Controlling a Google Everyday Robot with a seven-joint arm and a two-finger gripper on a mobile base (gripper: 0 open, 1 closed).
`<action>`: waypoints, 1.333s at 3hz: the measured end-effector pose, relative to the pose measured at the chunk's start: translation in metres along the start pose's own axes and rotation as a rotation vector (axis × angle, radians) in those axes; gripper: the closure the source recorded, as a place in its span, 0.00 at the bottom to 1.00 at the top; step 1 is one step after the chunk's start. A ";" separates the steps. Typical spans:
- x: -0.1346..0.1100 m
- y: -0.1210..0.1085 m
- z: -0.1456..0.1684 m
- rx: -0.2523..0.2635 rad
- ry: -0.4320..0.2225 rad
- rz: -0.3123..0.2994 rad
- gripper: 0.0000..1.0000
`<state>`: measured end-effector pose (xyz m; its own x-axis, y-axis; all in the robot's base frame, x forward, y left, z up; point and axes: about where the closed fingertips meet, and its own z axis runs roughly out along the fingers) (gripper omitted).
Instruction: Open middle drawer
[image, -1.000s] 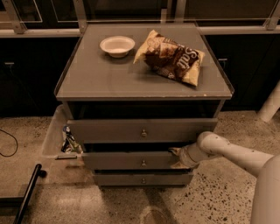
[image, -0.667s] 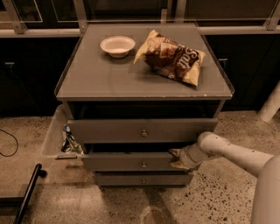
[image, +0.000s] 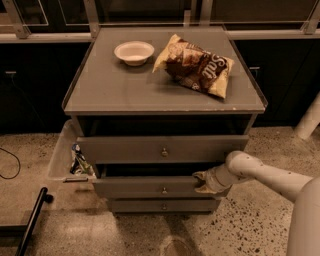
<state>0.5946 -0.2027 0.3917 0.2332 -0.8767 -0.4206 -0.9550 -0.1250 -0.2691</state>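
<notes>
Pale two-finger gripper (image: 202, 180) sits at the right end of the wide shallow grey middle drawer (image: 142, 187), against its upper edge; whether it is apart, together or clamped there, I cannot tell. That drawer seems to stand slightly forward of the narrow lowest grey drawer front (image: 150, 205), below the taller grey drawer (image: 130, 149). A small round white bowl (image: 134, 52) rests on the flat grey cabinet top (image: 120, 92).
</notes>
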 end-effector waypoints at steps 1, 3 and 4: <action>-0.001 0.000 -0.001 0.000 0.000 0.000 0.65; 0.000 0.008 -0.004 -0.007 -0.008 0.012 1.00; -0.003 0.009 -0.010 0.010 -0.010 0.000 1.00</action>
<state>0.5839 -0.2058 0.3990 0.2354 -0.8720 -0.4292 -0.9530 -0.1204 -0.2781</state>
